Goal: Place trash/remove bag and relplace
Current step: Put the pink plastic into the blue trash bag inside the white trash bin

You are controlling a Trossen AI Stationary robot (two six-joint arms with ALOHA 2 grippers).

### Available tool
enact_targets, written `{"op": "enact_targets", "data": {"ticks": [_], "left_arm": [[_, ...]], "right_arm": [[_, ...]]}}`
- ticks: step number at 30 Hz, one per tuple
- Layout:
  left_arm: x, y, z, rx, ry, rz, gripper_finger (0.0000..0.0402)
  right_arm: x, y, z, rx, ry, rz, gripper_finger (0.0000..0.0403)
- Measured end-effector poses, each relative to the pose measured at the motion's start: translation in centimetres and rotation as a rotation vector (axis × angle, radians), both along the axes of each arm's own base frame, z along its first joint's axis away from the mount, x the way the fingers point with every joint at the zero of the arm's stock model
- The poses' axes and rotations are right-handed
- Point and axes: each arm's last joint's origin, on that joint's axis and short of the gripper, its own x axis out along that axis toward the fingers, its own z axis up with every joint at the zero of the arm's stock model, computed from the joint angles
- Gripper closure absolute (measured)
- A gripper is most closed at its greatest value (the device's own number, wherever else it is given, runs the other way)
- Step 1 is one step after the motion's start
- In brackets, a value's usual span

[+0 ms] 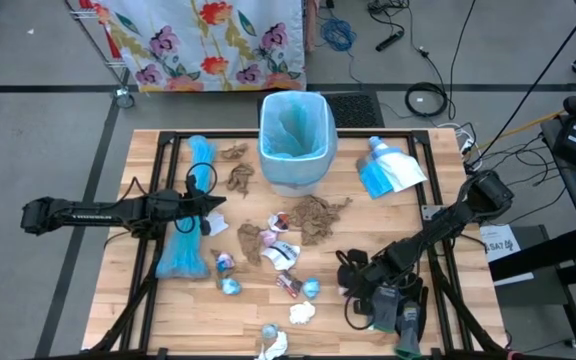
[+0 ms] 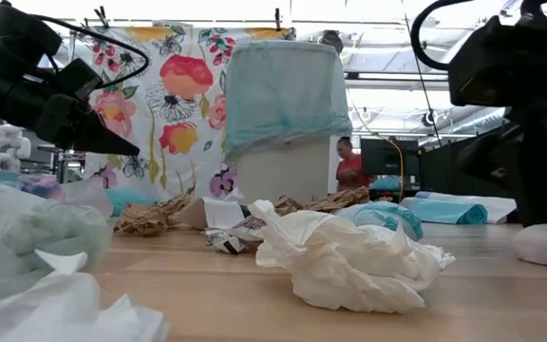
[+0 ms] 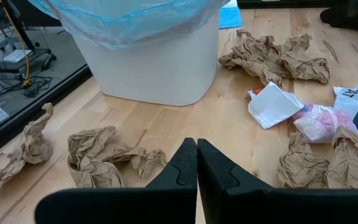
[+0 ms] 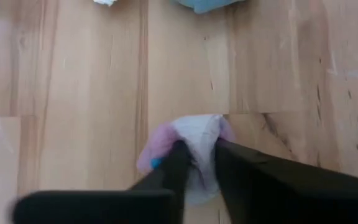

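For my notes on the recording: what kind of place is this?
Probably a robotics lab or workshop, not a home. Loose black cables lie on the grey floor, a wheeled metal rack holds a flowered cloth, and the wooden table sits in a black metal frame.

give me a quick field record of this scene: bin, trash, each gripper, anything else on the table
bin: white bin lined with a light blue bag, upright at the table's far middle
trash: crumpled brown paper wads, small wrappers and a white tissue scattered in front of the bin
right gripper: right gripper down at the table's near right, fingers closed around a small pink and white scrap
left gripper: left gripper shut, empty, hovering left of the bin
other: blue-and-white packet right of the bin
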Motion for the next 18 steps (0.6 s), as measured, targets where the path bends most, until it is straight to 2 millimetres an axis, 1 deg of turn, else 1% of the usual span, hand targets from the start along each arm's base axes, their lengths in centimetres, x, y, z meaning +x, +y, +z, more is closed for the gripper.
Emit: {"op": "enact_targets", "data": {"ticks": [1, 2, 5, 8, 11, 14, 18], "left_arm": [[0.0, 0.0, 0.0, 0.000, 0.000, 0.000, 0.0400], [0.0, 0.0, 0.0, 0.000, 0.000, 0.000, 0.0400], [0.0, 0.0, 0.0, 0.000, 0.000, 0.000, 0.0400], [0.0, 0.0, 0.0, 0.000, 0.000, 0.000, 0.0400], [0.0, 0.0, 0.0, 0.000, 0.000, 0.000, 0.0400], [0.0, 0.0, 0.0, 0.000, 0.000, 0.000, 0.0400], [0.0, 0.0, 0.0, 0.000, 0.000, 0.000, 0.0400]], "right_arm": [[0.0, -0.1, 0.1, 0.002, -0.001, -0.002, 0.0379], [0.0, -0.3, 0.3, 0.006, -0.001, -0.005, 0.0388], [-0.2, -1.3, 1.3, -0.003, 0.007, -0.033, 0.0389], [-0.5, -2.9, 3.4, -0.056, 0.039, -0.053, 0.0396], [-0.5, -4.5, 7.2, -0.105, 0.029, -0.086, 0.0400], [-0.9, -6.1, 10.7, -0.195, 0.045, -0.113, 0.0400], [-0.8, -7.9, 17.0, -0.245, -0.053, -0.157, 0.0400]]}}
